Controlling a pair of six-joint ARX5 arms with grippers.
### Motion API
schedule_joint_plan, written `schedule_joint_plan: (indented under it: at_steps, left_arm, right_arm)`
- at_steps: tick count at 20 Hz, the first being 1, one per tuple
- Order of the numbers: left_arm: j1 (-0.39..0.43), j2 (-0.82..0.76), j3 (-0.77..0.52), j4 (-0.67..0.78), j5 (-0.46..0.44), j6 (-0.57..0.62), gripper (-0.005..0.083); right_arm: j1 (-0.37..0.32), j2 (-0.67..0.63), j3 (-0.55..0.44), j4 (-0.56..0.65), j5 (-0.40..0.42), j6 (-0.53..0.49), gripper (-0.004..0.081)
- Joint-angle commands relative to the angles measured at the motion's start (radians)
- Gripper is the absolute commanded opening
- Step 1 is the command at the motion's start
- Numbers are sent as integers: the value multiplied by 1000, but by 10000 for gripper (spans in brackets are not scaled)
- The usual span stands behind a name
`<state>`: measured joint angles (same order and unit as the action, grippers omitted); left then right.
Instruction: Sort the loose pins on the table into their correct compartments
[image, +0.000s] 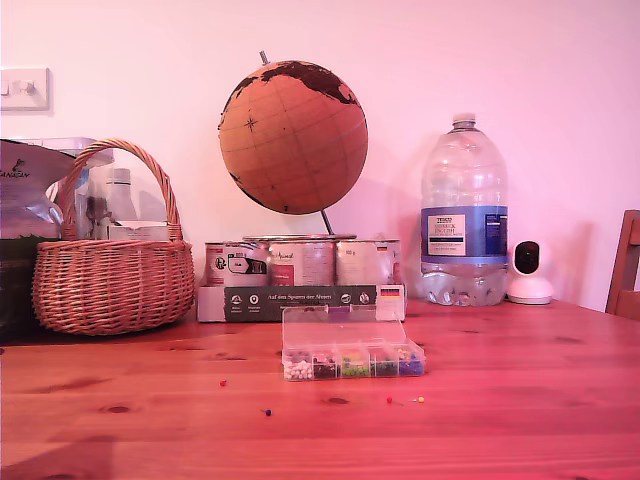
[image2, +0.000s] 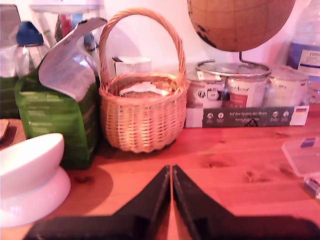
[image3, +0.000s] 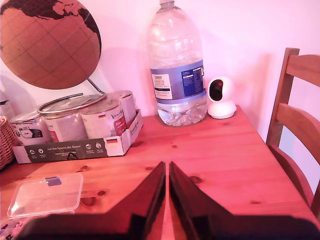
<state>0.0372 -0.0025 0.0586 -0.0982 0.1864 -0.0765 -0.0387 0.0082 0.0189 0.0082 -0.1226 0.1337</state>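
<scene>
In front of the clear pin box (image: 353, 345), on the bare wood of the bench (image: 520, 400), lie the loose pins: a red one (image: 222, 382) off toward the basket (image: 113, 270) side, a blue one (image: 267, 411) nearer the camera than the box, and a red (image: 389, 400) and a yellow (image: 420, 399) close together just ahead of the box's far end from the basket. The box lid stands open, and its compartments (image: 353, 364) show white, dark, green and blue-purple masses.

My first claw (image2: 171, 172) has its jaws pressed nearly together, holding nothing, hovering over the bench with the basket ahead of it. My second claw (image3: 167, 170) is the same, jaws narrow and empty, with the box lid (image3: 46, 194) beside it.

I judge no pin has been picked yet. To do this well I would open a claw only slightly, come straight down over one pin, and pinch at the ball head, since the thin shaft will likely slip. The red-yellow pair needs care to lift one alone.
</scene>
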Motion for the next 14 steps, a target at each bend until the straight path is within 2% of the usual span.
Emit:
schedule_joint_plan:
  at_steps: [1, 4, 8, 14]
  left_arm:
    - [-10, -10, 9, 12, 12, -7, -24]
    - [-33, -10, 22, 16, 49, -26, -24]
    - [-99, 12, 75, -10, 67, -29, -24]
    - [-230, 209, 159, -43, 79, -66, -24]
  right_arm:
    - [-1, -6, 23, 10, -6, 24, -12]
    - [6, -6, 34, -14, -19, 30, -12]
    - [61, -4, 83, -142, -15, 44, -12]
    - [166, 40, 151, -236, 18, 79, -12]
